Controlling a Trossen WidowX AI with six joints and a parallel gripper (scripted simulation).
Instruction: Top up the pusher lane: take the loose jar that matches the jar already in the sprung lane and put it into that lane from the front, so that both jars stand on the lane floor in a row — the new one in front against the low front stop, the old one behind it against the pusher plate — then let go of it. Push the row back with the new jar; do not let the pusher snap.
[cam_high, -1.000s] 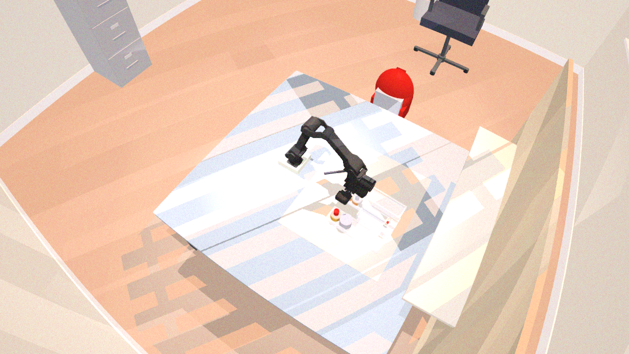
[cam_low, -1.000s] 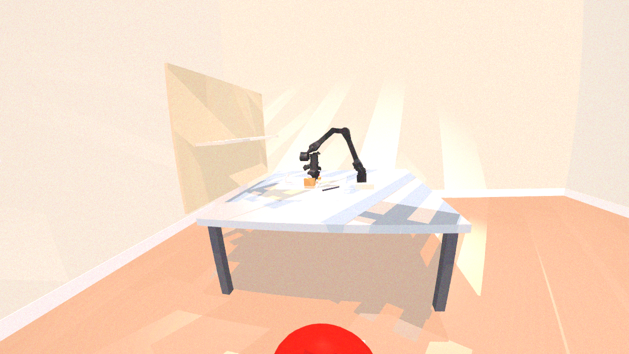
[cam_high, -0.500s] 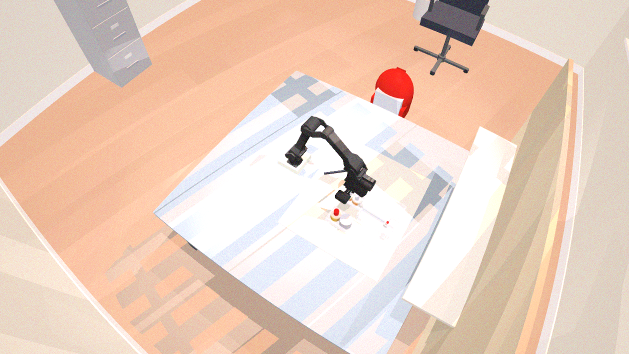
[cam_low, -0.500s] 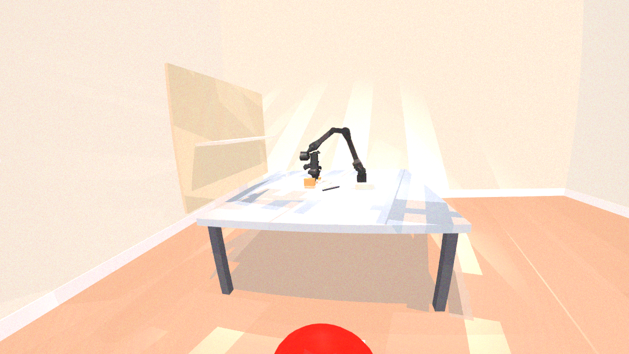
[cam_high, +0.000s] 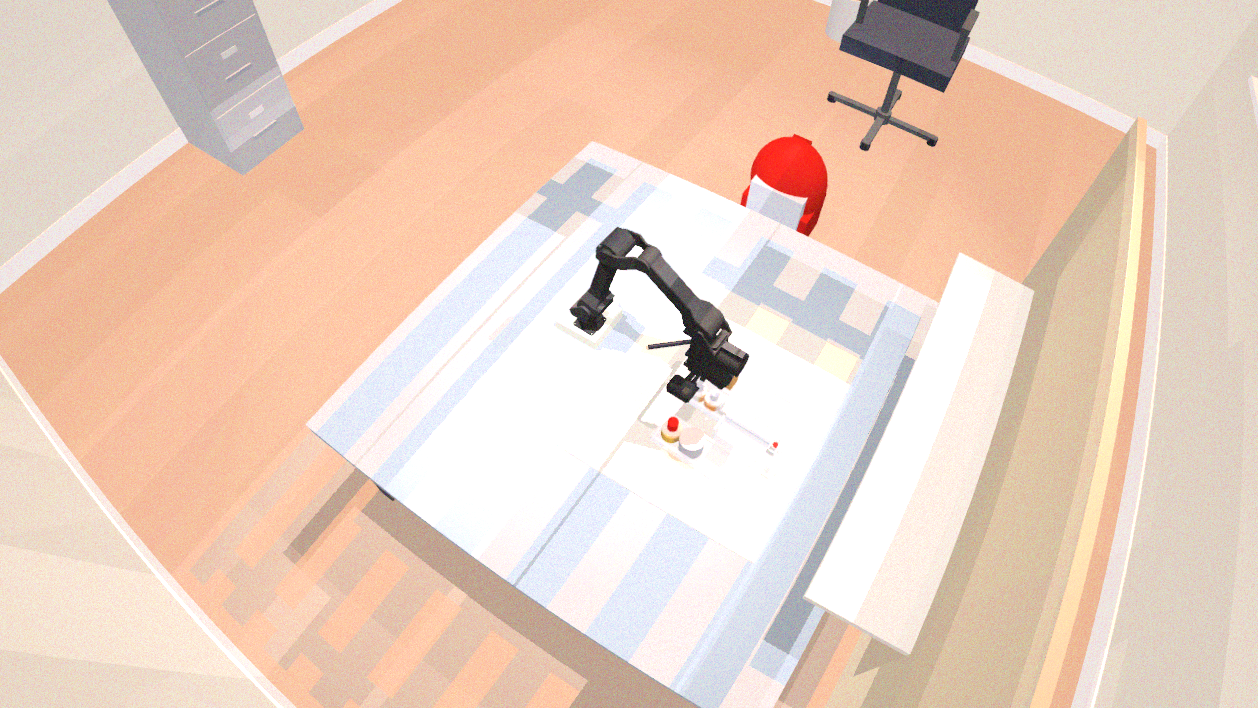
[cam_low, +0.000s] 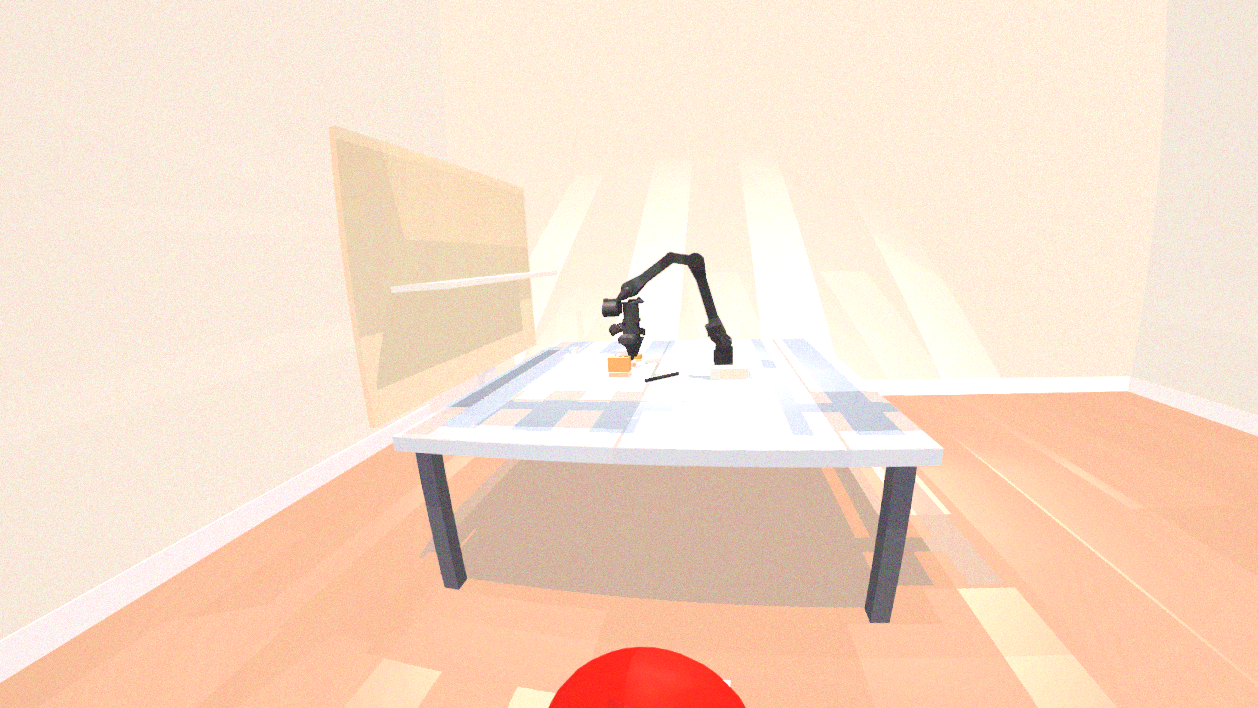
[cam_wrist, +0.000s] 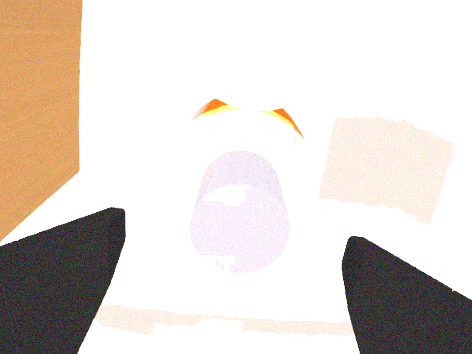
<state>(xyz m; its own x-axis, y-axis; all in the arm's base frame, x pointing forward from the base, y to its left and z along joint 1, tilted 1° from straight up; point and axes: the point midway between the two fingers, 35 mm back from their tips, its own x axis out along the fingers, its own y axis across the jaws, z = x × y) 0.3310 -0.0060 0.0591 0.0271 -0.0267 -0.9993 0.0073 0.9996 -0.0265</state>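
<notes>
Black tool (cam_wrist: 235, 315) open, clear of pale jar (cam_wrist: 242, 211).

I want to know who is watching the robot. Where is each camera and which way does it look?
Top: high above the room, looking down on the table; the whole arm shows.
Exterior: low, out on the floor, facing the table's side and the wall behind it; the whole arm shows, small.
Wrist: on the arm, looking down past the open gripper at a pale jar; only the dark fingers show.
Shared: exterior and wrist both show the orange box.
</notes>
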